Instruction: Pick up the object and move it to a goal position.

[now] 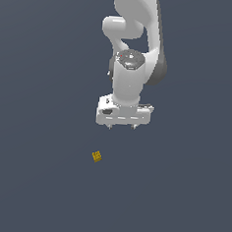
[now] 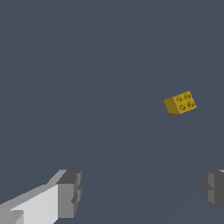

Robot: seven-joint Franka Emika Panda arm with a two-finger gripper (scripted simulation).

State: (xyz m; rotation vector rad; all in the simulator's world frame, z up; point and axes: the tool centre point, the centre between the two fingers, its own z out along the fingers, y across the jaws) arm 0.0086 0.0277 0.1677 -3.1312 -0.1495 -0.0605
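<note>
Grey fingertip pads (image 2: 70,192) fill the near foreground of the wrist view, spread wide with only bare surface between them, so we read our white pincer (image 2: 142,192) as released and empty. Beyond the tips, and off toward the pad at the far side of the frame, lies the small yellow-gold studded plastic cube (image 2: 180,103), resting flat and turned at a skew to the finger line. We judge the step in hand to be the approach. To do it well, we should shift the pincer sideways until the cube sits midway between the pads, rotate the wrist so the pads meet two flat sides rather than corners, and only then descend, closing gently on so tiny a piece.

From the exterior view, the white pincer (image 1: 122,124) hangs well above the dark slate-grey tabletop (image 1: 34,180), with the cube (image 1: 97,156) lying apart from it, below and slightly toward the exterior view's left. The surface looks flat, uniform and matte. We see nothing else standing near the cube, so the descent seems unobstructed. No goal marker shows in either view.
</note>
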